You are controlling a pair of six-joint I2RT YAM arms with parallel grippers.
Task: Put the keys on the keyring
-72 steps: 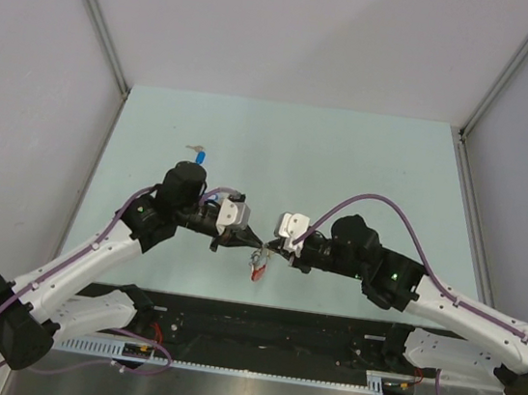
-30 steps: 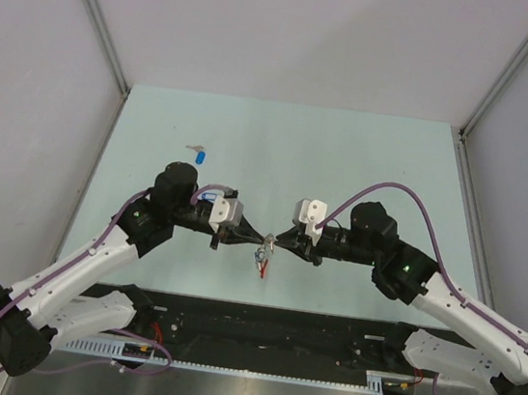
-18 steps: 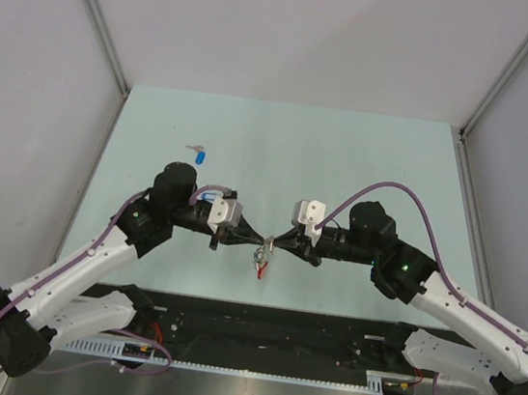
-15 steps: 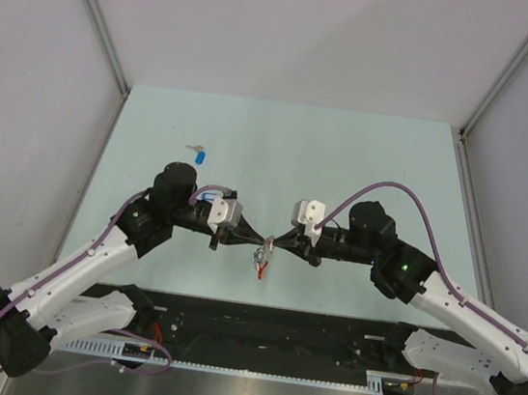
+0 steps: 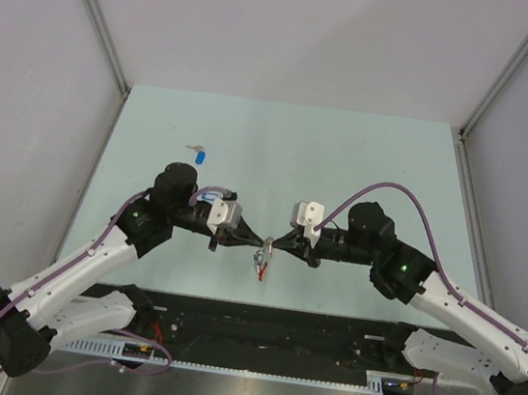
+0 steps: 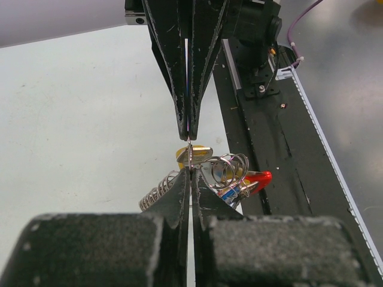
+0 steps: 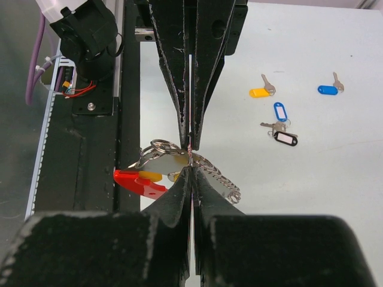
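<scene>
The keyring [image 5: 260, 260] hangs between my two grippers above the table's near edge. Its red arc [image 6: 258, 178] and metal links [image 6: 157, 192] show in the left wrist view, with a yellow-tagged key [image 6: 194, 154] and small rings on it. My left gripper [image 5: 254, 245] and right gripper [image 5: 273, 246] meet tip to tip. Both are shut on a thin, edge-on silvery piece of the keyring bundle. The right wrist view shows the red arc [image 7: 139, 182], the links [image 7: 220, 178] and loose keys on the table: yellow tag [image 7: 260, 92], blue tag [image 7: 328, 89], blue ring tag [image 7: 280, 111], black tag [image 7: 285, 138].
One blue-tagged key [image 5: 199, 156] lies on the pale green table [image 5: 347, 160] behind the left arm, and a blue ring tag shows partly by the left gripper; the other loose keys are hidden in the top view. The black base rail [image 5: 266, 326] runs under the hanging keyring. Grey walls enclose the table.
Since 2.4 s ago the right wrist has turned and both arms shifted slightly. Over the last second nothing has visibly moved.
</scene>
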